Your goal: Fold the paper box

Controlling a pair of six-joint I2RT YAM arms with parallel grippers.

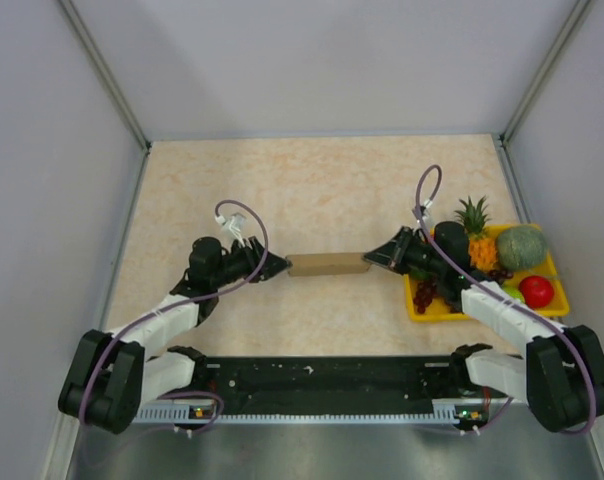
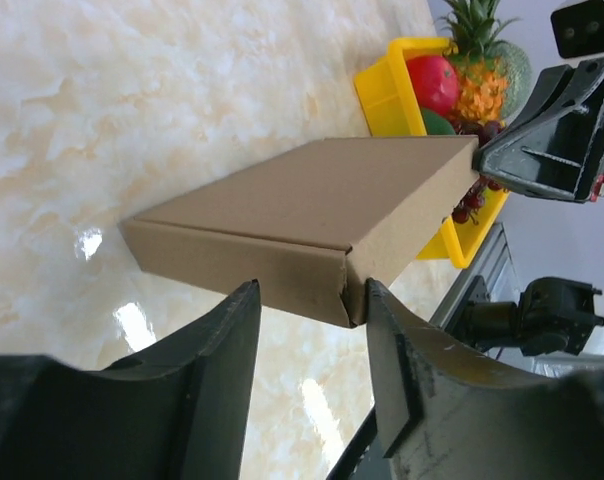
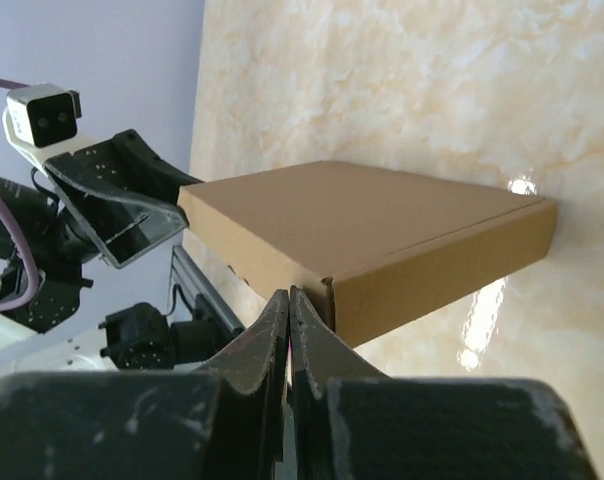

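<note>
The paper box [image 1: 328, 264] is a closed flat brown cardboard box standing on its long edge on the table's middle, between the two grippers. My left gripper [image 1: 280, 266] is open at its left end. In the left wrist view the two fingers [image 2: 244, 310] stand just short of the box's end wall [image 2: 252, 265], the right finger close to the corner. My right gripper [image 1: 372, 260] is shut and empty, its tips [image 3: 289, 295] against the box's right end near a corner [image 3: 362, 215]. The right gripper [image 2: 487, 160] also shows at the box's far end in the left wrist view.
A yellow tray [image 1: 418, 308] at the right holds a pineapple [image 1: 476, 236], a green melon [image 1: 522, 246], a red apple [image 1: 536, 291] and dark grapes [image 1: 425, 294], just behind the right arm. A black rail [image 1: 322, 382] runs along the near edge. Grey walls enclose the table.
</note>
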